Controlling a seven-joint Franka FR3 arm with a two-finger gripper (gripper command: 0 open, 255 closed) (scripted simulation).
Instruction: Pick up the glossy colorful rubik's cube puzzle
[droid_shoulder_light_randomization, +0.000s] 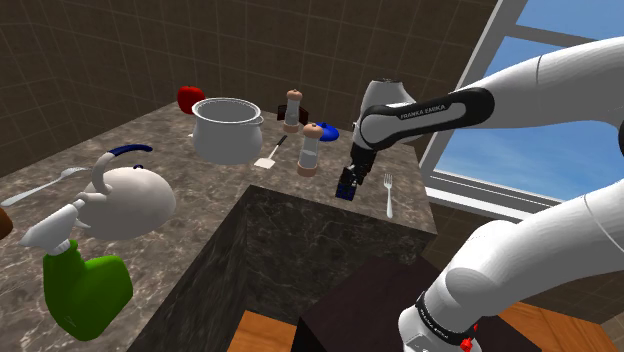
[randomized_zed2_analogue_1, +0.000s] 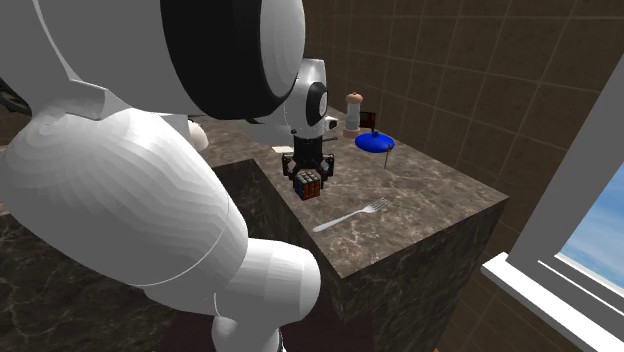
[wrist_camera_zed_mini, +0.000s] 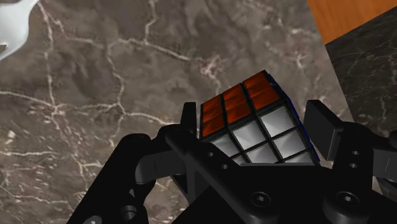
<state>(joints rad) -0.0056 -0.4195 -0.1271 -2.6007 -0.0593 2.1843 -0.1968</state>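
The rubik's cube (wrist_camera_zed_mini: 254, 121) has glossy orange and white faces with dark edges. It sits between my two black fingers (wrist_camera_zed_mini: 324, 130), which stand open around it. In the shoulder view the gripper (droid_shoulder_light_randomization: 349, 180) points down at the near end of the dark marble counter (droid_shoulder_light_randomization: 300, 215), with the cube (droid_shoulder_light_randomization: 346, 189) at its tips. In the second exterior view the cube (randomized_zed2_analogue_1: 308, 186) rests under the gripper (randomized_zed2_analogue_1: 307, 177), on the counter top (randomized_zed2_analogue_1: 420, 200).
A silver fork (droid_shoulder_light_randomization: 389, 195) lies just beside the cube toward the window. Farther back stand a pepper mill (droid_shoulder_light_randomization: 310, 148), a white pot (droid_shoulder_light_randomization: 227, 128), a blue plate (droid_shoulder_light_randomization: 324, 130) and a spatula (droid_shoulder_light_randomization: 268, 158). The counter edge drops off close to the cube.
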